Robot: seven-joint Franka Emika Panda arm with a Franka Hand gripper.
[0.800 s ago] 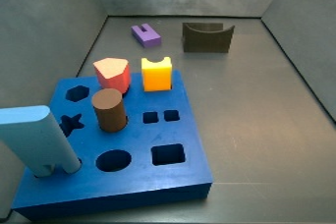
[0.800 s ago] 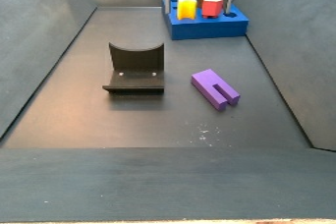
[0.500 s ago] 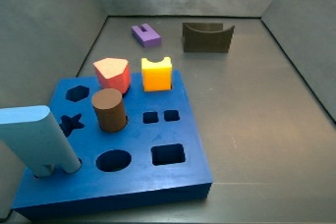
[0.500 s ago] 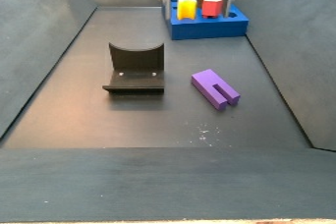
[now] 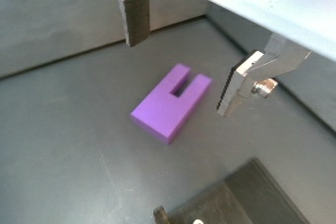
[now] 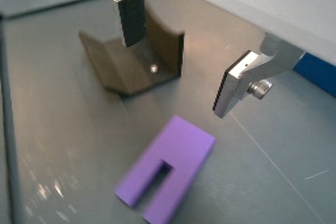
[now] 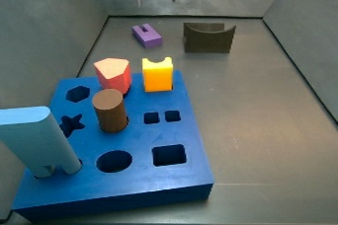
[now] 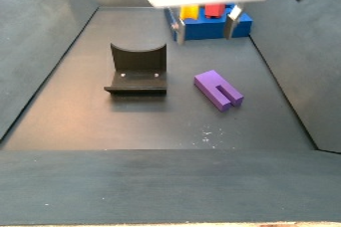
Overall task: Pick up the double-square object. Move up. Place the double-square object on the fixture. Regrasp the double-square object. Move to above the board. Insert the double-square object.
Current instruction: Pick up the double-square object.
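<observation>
- The double-square object [image 5: 171, 102] looks like smooth matt purple plastic.
- Just above it hangs the gripper [image 5: 184, 46], jaws apart, its fingers [image 5: 136, 18] flat brushed silver metal.
- Near the double-square object, the fixture [image 6: 130, 61] is dull dark olive with a faint sheen.
- The floor [image 8: 173, 131] under it is matt grey and lightly scuffed.

Purple double-square object [image 8: 221, 88] flat on floor, fixture [image 8: 138, 70] beside it, open-fingered hand [image 8: 202, 22] above, board [image 8: 210, 24] behind
</observation>
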